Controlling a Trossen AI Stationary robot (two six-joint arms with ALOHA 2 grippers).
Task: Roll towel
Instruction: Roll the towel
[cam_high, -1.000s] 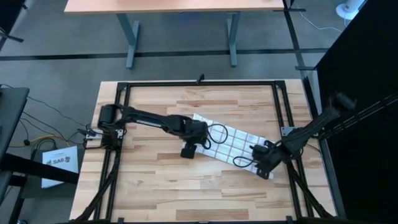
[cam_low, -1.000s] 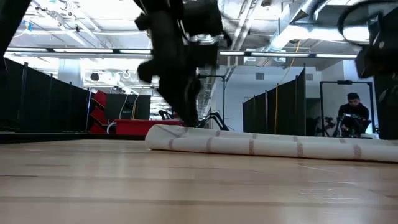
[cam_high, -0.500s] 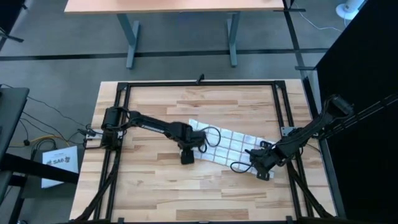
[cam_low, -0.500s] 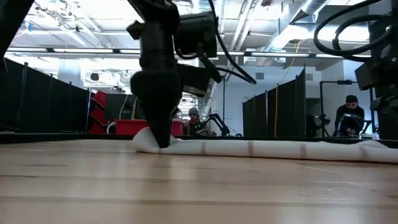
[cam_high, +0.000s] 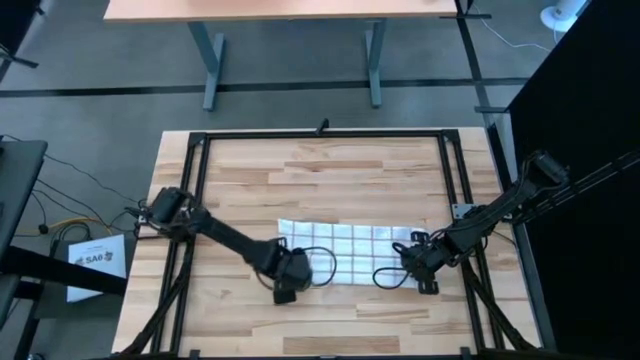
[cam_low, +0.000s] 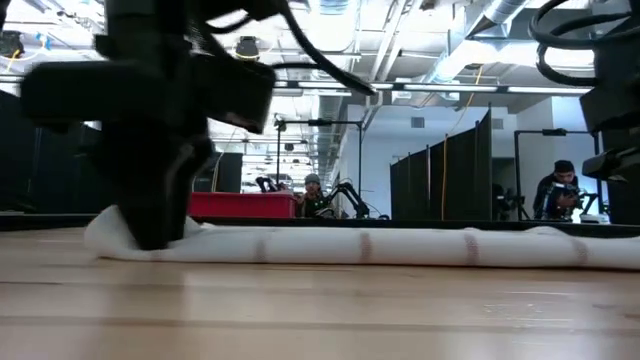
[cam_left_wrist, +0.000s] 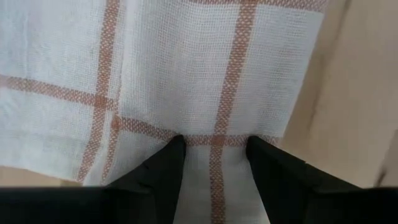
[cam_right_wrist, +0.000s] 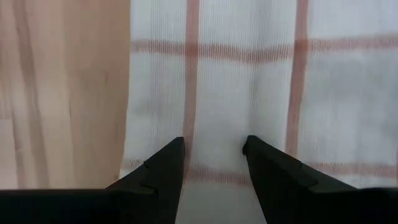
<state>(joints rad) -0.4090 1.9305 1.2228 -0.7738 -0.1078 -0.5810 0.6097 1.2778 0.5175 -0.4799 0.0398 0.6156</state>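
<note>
The towel (cam_high: 345, 245), white with a grid of brownish lines, lies as a long narrow strip on the wooden table, parallel to the near edge. In the low view it shows as a low, thick band (cam_low: 400, 247). My left gripper (cam_high: 287, 278) is at the towel's left end, part open, and stands large in the low view (cam_low: 155, 232). My right gripper (cam_high: 418, 262) is at the towel's right end, part open. My left gripper rests part open on the towel close to its left end, with cloth between the two fingers (cam_left_wrist: 165, 165). The fingers point down from above. One layer or several, I cannot tell. The towel lies on the table. My right gripper is part open over the towel close to its right end, with cloth between the two fingers (cam_right_wrist: 165, 165). The fingers come from above. The cloth lies flat on the table beyond them.
A black metal frame (cam_high: 320, 133) runs around the table. Bare wood lies on the far side (cam_high: 320, 175) and the near side (cam_high: 340, 315) of the towel. Loose cables hang by both wrists. People show in the room beyond (cam_low: 562, 185).
My left gripper has gone toward the table's near edge and a little left, dragging the towel's left end along the table. My right gripper has barely shifted. The towel has turned about from slanting to lying parallel with the near edge.
</note>
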